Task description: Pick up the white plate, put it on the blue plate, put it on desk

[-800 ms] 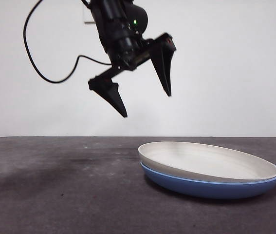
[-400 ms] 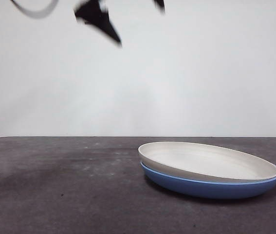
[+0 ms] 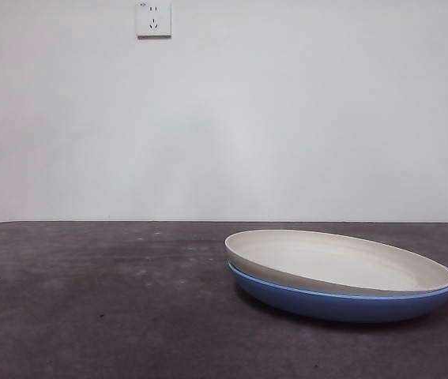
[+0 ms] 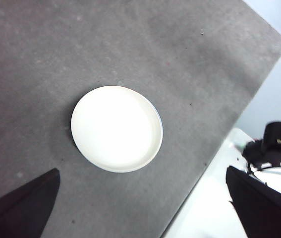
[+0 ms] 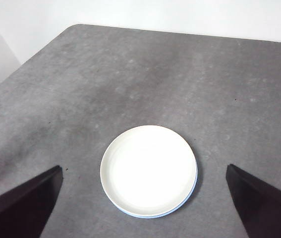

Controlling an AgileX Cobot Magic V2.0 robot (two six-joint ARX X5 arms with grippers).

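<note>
Front view first: we see the white plate [image 3: 338, 262] nested in the blue plate [image 3: 342, 302], the pair sitting on the dark bench [image 3: 97, 308] toward one side. The white plate does not sit square; its rim rides higher at one edge and overhangs the blue rim there. A wall socket [image 3: 153, 18] shows high on the pale wall. No arm appears in this view.

Left wrist view next: we look down from high above on the white plate [image 4: 116, 128], with only a thin blue sliver [image 4: 159, 124] at one edge. The left end effector [image 4: 145, 208] hangs well above the stack, its jaws spread wide and holding nothing.

Right wrist view last: we see the same stack, white plate [image 5: 148, 170] over a narrow blue crescent [image 5: 192, 187]. The right end effector [image 5: 145, 203] is also high, jaws wide apart and empty.

We judge the stacking done and the placing on the bench still open. The risk is the off-centre nesting: a grasp on the thin, overlapping rims could catch both plates or only the blue one, and the smooth white plate could slide or tip off while lifted.
</note>
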